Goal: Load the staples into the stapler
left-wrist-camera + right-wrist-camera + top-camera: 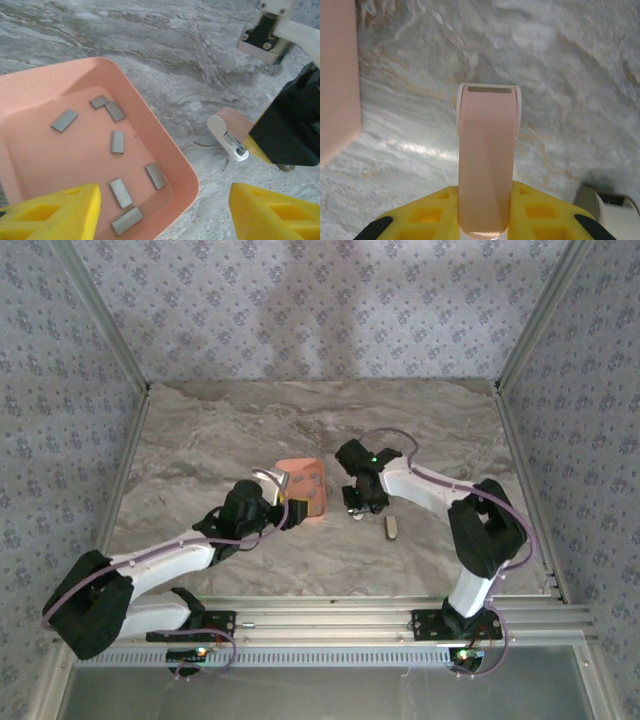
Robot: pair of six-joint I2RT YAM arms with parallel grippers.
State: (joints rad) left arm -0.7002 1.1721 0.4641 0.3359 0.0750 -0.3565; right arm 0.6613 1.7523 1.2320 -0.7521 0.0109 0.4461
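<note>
The right pincer (482,216) is clamped on the stapler (487,150), low over the marbled counter (560,75) and just beside the tray (167,150). The left pincer (162,214) stands apart above that tray's near corner, gripping nothing. The stapler looks unloaded (its channel is hard to read). The staples (118,141) lie loose in the tray, so loading, I judge, has not begun: picking one up and feeding it in are both left.
</note>
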